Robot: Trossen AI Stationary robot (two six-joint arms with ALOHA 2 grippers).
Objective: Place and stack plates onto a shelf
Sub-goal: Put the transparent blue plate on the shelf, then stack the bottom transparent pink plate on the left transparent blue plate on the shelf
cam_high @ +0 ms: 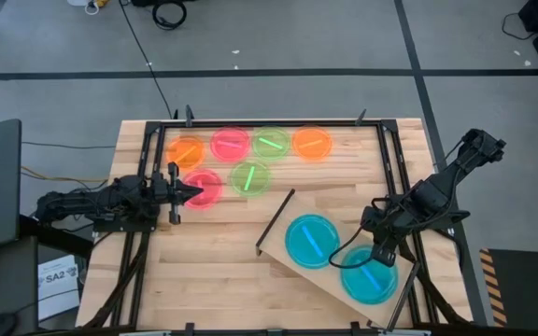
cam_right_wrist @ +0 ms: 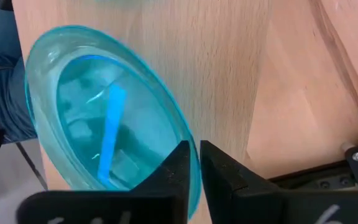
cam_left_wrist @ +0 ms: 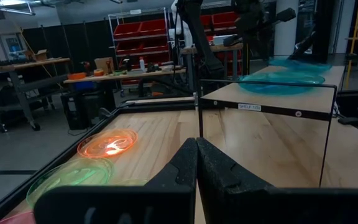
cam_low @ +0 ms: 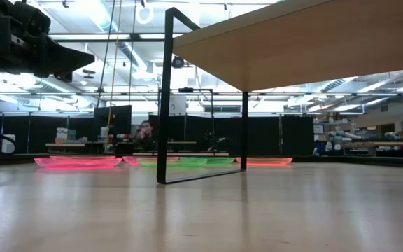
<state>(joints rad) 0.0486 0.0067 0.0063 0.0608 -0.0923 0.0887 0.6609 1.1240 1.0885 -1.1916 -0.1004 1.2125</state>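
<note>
Currently right gripper (cam_right_wrist: 192, 163), fingers narrowly parted, straddles the blue plate's (cam_right_wrist: 98, 118) rim on the shelf (cam_high: 283, 217) (overhanging); left gripper (cam_high: 191, 193) shut, by pink plate (cam_high: 207, 189).

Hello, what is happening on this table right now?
The right end effector is at the rim of a blue plate lying on the shelf, beside another blue plate. The left end effector, shut and empty, waits by six plates on the table.

Eight plates are showing: two blue (cam_high: 311, 240), two orange (cam_high: 312, 143), two pink (cam_high: 230, 144), two green (cam_high: 271, 142). One shelf (cam_high: 283, 224) is standing there.
</note>
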